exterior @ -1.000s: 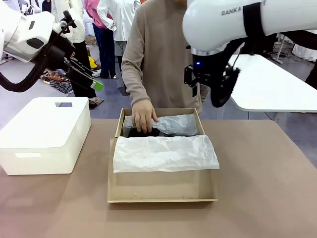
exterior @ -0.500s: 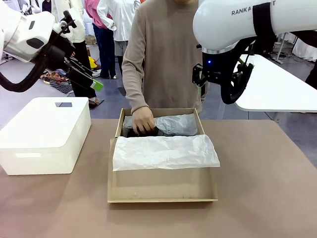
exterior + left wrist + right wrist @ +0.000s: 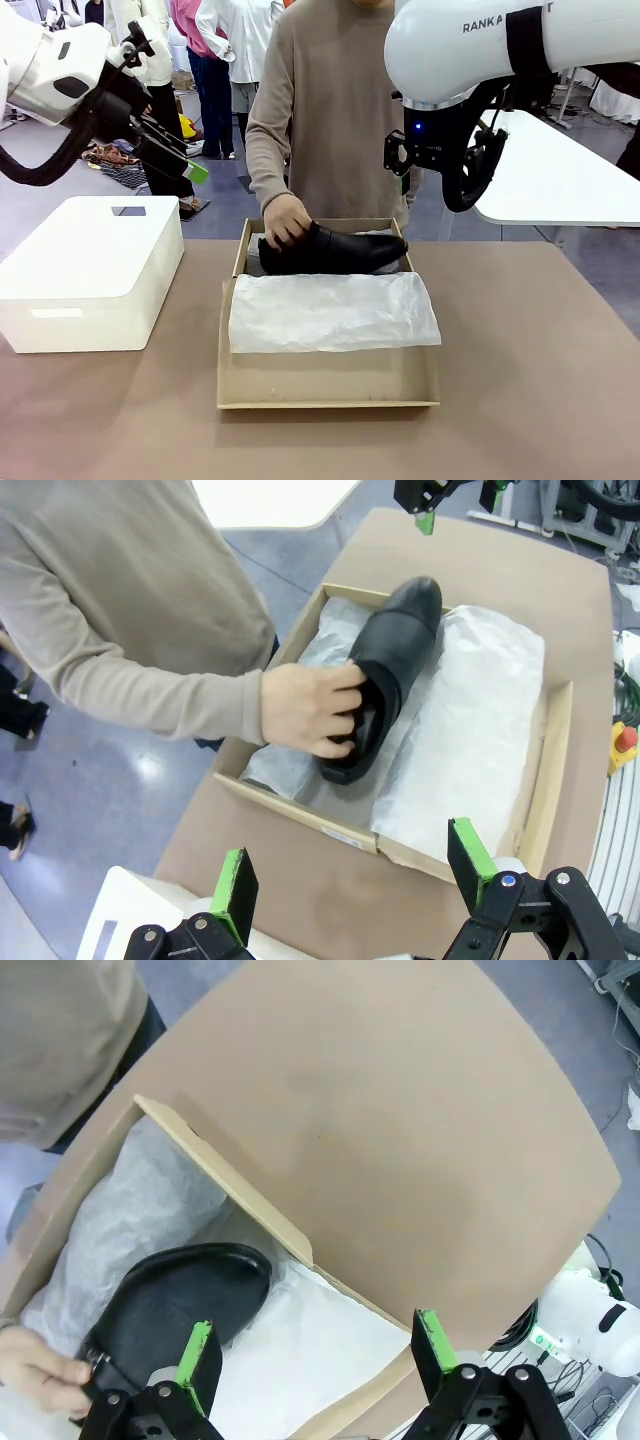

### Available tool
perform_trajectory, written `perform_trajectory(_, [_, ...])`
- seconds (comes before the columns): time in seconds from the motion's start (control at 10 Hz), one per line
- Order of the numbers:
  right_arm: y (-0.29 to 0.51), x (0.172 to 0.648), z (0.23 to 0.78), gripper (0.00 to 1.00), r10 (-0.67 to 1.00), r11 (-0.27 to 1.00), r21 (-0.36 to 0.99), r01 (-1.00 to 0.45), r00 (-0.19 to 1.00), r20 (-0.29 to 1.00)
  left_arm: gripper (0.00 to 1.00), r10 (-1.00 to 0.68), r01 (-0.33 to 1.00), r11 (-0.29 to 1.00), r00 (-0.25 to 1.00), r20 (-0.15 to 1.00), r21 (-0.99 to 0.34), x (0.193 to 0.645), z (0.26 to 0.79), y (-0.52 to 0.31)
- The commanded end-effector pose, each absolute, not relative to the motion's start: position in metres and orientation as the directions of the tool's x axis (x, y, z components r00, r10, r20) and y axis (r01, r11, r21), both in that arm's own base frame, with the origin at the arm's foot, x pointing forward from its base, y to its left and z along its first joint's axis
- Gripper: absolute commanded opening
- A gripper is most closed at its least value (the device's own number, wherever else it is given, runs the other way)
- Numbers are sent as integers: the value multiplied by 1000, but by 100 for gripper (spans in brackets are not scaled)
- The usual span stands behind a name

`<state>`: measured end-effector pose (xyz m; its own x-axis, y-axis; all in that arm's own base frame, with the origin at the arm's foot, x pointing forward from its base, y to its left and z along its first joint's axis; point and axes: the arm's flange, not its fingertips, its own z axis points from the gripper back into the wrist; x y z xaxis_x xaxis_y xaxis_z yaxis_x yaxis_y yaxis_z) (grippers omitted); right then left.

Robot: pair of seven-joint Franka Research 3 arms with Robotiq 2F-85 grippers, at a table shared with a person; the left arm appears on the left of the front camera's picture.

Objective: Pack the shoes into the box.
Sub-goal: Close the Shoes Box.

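A person's hand (image 3: 288,222) holds one black shoe (image 3: 340,250) by its heel opening, over the far part of the tan box (image 3: 330,392). The shoe's pointed toe faces picture right. White tissue paper (image 3: 333,310) covers the near part of the box. My left gripper (image 3: 190,172) hangs open, high at the left above the white bin. In the left wrist view it (image 3: 352,875) looks down on the shoe (image 3: 385,670), the hand (image 3: 305,705) and the box (image 3: 300,812). My right gripper (image 3: 445,190) is open above the box's far right corner. In its own view it (image 3: 315,1350) frames the shoe's toe (image 3: 180,1295).
A white plastic bin (image 3: 90,270) stands on the brown table (image 3: 530,370) left of the box. The person stands at the far edge behind the box. A white table (image 3: 560,180) lies beyond at the right. Other people stand far back on the left.
The person's hand has pulled a black shoe up out of the tissue in the box's far part. My right arm has drifted a little to the right. The left arm is still.
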<state>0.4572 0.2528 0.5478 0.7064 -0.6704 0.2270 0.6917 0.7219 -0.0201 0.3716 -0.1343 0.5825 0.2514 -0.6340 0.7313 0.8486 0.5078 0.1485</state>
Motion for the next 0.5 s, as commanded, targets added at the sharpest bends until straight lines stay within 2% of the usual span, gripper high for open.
perform_trajectory(0.0, [244,459,547,100,-592,792,-19,611,774,224,100,-627,859,492,236,742,142,373,581,-133])
perform_trajectory(0.4, [197,460,546,100,-285,952,-37,302,927,242,100,-627,859,492,236,742,142,373,581,-133])
